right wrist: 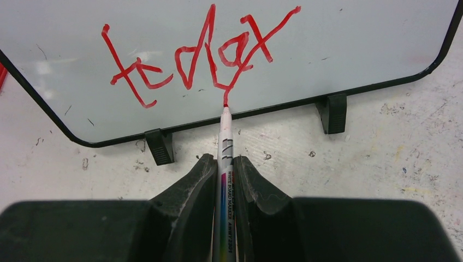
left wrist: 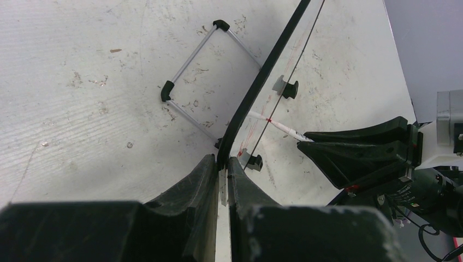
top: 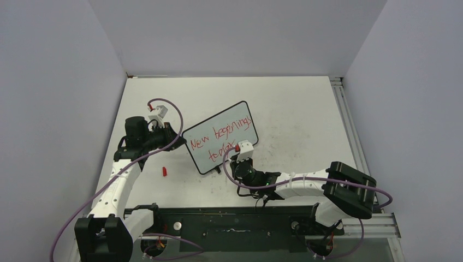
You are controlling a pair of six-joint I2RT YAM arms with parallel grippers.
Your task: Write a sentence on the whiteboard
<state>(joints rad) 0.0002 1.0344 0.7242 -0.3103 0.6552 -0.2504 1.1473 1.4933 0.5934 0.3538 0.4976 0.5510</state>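
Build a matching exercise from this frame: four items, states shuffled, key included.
Things:
1. left gripper
2. right gripper
3. sentence
4. small red object

States:
A. lying loose on the table
B. shut on the marker
C. written in red, two lines
D. shut on the edge of the whiteboard

Pairs: 1-D, 2-B, 3-C, 4-A

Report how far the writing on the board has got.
Done: the sentence stands in two red lines on the whiteboard, reading about "New beginnings today". In hand: the right gripper holds the marker, its tip at the tail of the last letter; the left gripper clamps the board's edge. Left: probably only lifting the marker away.
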